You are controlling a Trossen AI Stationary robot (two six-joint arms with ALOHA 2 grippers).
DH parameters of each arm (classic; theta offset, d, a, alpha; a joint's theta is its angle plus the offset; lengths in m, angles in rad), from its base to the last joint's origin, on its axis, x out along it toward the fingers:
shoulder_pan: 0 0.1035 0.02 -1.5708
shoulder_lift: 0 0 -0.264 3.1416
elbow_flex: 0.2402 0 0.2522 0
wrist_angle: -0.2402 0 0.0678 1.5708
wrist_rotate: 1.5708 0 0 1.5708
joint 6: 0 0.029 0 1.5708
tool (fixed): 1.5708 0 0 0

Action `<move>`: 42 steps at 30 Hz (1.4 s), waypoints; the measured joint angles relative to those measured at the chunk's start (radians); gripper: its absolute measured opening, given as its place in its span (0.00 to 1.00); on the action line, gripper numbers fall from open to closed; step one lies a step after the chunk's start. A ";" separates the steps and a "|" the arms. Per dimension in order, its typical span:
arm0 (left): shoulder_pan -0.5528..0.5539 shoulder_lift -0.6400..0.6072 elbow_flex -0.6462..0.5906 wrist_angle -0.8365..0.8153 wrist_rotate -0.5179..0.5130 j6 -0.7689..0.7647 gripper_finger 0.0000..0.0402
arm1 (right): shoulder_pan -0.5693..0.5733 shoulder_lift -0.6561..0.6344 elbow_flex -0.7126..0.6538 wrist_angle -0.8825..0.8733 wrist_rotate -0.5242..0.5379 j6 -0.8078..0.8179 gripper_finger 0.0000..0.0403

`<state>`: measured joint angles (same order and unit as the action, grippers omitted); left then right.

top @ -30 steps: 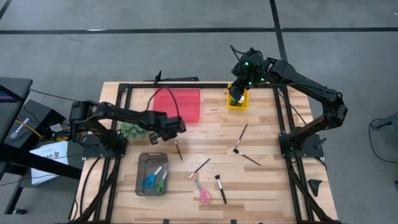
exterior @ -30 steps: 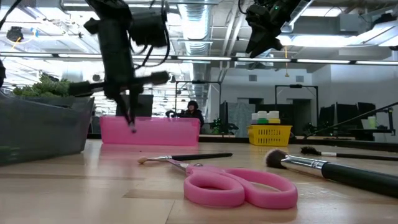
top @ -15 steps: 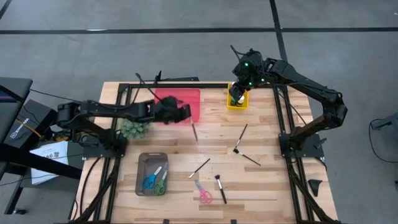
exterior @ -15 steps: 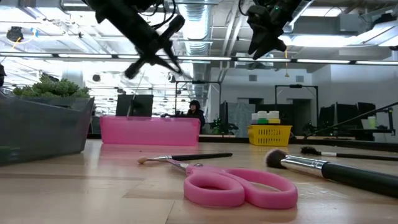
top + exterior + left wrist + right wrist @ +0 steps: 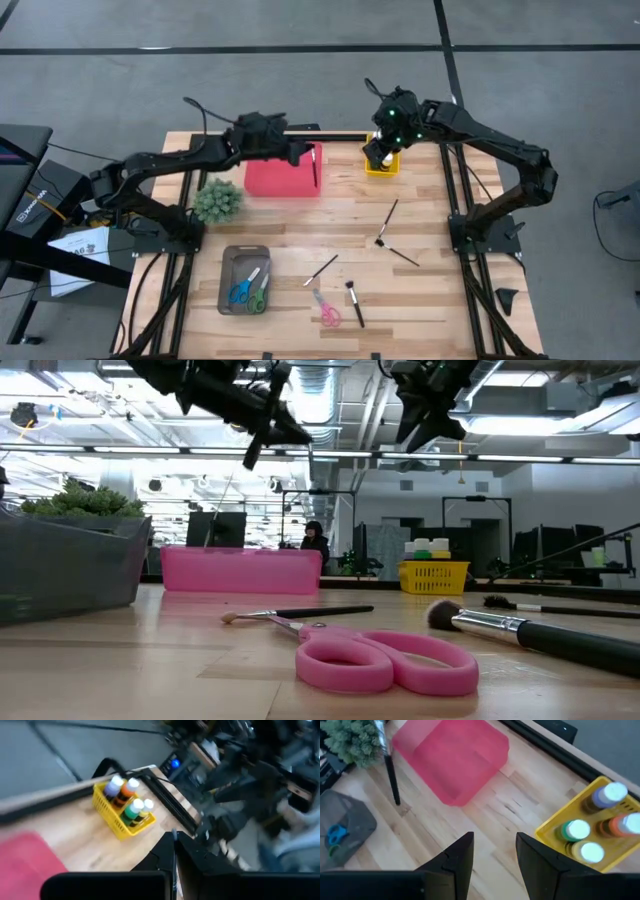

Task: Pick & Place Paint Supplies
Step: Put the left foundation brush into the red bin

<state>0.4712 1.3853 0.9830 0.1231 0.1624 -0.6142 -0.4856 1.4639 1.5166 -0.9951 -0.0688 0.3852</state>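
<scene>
One paintbrush (image 5: 314, 166) pinched in L jaws, over pink tray (image 5: 282, 172).

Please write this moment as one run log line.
left gripper: shut on paintbrush, above pink bin | right gripper: open, empty, over yellow basket

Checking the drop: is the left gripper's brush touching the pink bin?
Apart. Low view: brush in left gripper hangs high above pink bin.
</scene>
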 joint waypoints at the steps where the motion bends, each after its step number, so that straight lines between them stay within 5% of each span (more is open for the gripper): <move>1: 0.009 0.000 0.028 -0.039 0.019 0.066 0.00 | 0.015 0.000 0.000 0.000 0.019 0.023 0.35; 10: 0.065 0.047 0.306 -0.426 0.032 0.522 0.00 | 0.147 0.000 0.000 0.000 0.189 0.193 0.35; 24: 0.042 0.404 0.757 -0.951 -0.002 0.931 0.00 | 0.240 0.000 0.000 -0.004 0.288 0.281 0.35; 31: 0.042 0.541 0.770 -1.153 -0.051 1.084 0.00 | 0.267 0.000 0.000 -0.026 0.288 0.294 0.35; 42: 0.052 0.564 0.613 -1.036 -0.073 1.107 0.00 | 0.269 0.000 0.000 -0.022 0.288 0.268 0.35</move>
<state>0.5232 1.9494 1.5955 -0.9124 0.0889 0.4928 -0.2161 1.4639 1.5166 -1.0168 0.2189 0.6531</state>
